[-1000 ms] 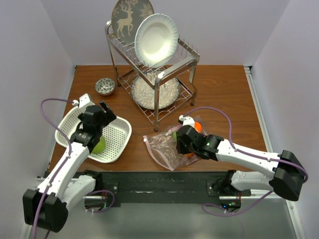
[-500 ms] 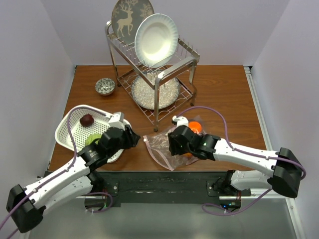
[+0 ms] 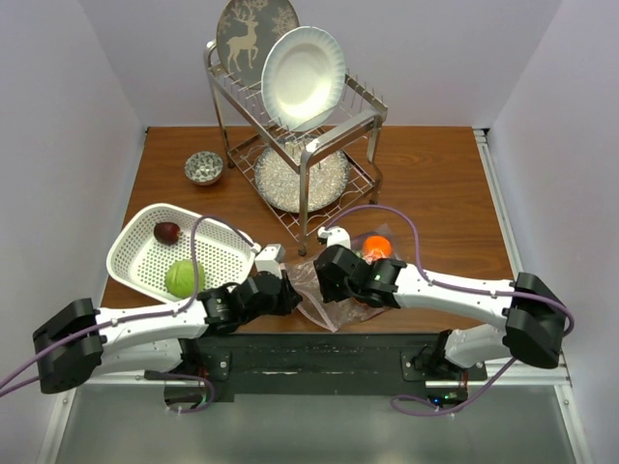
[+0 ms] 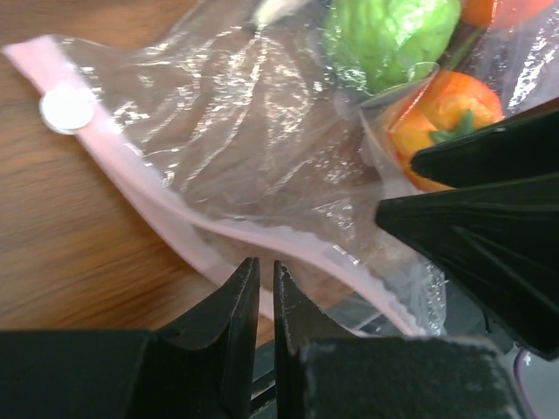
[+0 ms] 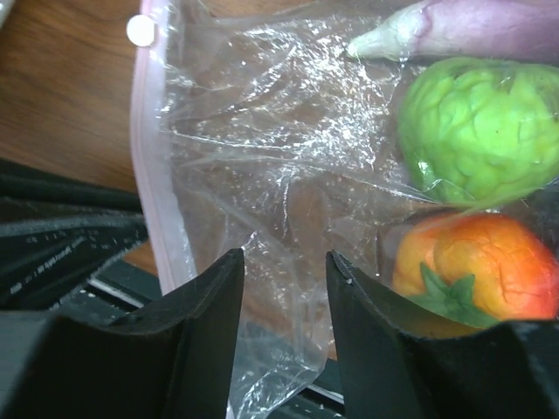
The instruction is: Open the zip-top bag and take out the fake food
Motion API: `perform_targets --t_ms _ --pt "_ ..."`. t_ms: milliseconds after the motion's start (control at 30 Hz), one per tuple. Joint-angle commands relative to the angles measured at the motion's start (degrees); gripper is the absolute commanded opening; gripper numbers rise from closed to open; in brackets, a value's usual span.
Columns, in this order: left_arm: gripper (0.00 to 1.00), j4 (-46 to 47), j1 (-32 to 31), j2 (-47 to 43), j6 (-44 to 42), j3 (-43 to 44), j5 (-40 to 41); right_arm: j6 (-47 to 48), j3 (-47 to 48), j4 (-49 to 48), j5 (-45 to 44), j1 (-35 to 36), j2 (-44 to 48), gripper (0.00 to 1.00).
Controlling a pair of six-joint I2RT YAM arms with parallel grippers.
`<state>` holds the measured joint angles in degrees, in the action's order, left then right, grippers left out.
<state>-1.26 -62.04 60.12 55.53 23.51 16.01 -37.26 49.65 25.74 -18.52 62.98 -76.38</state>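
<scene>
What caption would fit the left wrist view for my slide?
Nearly closed left fingers at the pink zip strip of the zip-top bag; green and orange fake food inside, right fingers alongside.

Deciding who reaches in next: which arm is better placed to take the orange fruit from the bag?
Right. The right gripper is open over the bag, with the orange fruit just to the right of its fingers. The left gripper is nearly closed above the zip strip, not yet holding that edge.

L gripper [image 4: 262, 269] at bag [image 3: 315, 307] zip edge, R gripper [image 5: 284, 262] over it; rack [image 3: 303, 215] close behind; gap betw. basket [image 3: 221, 257] & rack.
</scene>
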Motion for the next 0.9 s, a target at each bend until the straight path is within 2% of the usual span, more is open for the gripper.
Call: perform_targets --t_ms 0,100,133,167,233,267,300,467,700,733,800,833,867 --pt "0.15 9.51 -1.59 3.51 2.57 0.14 1.30 -0.10 2.82 1.24 -3.80 0.48 -1.84 0.43" --pt "0.13 11.80 -2.03 5.44 3.71 -1.09 2.35 -0.36 2.91 1.25 -4.15 0.56 -2.72 0.29" --pt "0.13 13.98 -2.03 5.62 3.88 -1.70 2.71 -0.36 3.00 1.16 -3.98 0.56 -2.81 0.17" --pt "0.13 15.39 -2.12 6.32 4.50 -2.41 3.15 -0.62 3.35 1.16 -3.98 0.74 -2.90 0.11" --pt "0.10 20.91 -2.21 7.11 4.68 -4.60 3.50 -0.98 3.79 1.33 -4.06 1.18 -2.29 0.01" --pt "0.08 22.86 -2.21 8.08 4.94 -5.48 3.94 -1.15 4.49 1.42 -3.98 1.44 -1.85 0.00" --pt "0.07 25.92 -2.21 8.69 4.94 -6.71 4.29 -1.24 4.93 1.68 -3.89 1.70 -1.23 0.00" --pt "0.00 28.68 -2.21 13.96 5.38 -6.81 6.22 -2.38 7.65 4.67 -5.20 4.16 4.12 0.00" --pt "0.00 28.77 -2.21 17.66 5.73 -5.32 5.96 -3.00 6.43 6.25 -6.69 4.34 8.17 0.00" --pt "0.00 28.68 -2.21 17.75 5.47 -5.14 5.79 -3.09 6.34 7.30 -7.48 4.34 8.44 0.02" --pt "0.00 28.24 -2.38 17.23 5.03 -4.70 5.70 -3.53 6.51 8.97 -8.98 4.34 9.75 0.12" --pt "0.00 27.98 -2.47 16.97 4.77 -4.44 5.52 -3.53 6.51 10.55 -10.47 4.34 10.37 0.22" --pt "0.00 27.54 -2.47 16.18 4.07 -4.17 5.35 -3.61 6.60 11.26 -11.44 4.34 10.98 0.25"
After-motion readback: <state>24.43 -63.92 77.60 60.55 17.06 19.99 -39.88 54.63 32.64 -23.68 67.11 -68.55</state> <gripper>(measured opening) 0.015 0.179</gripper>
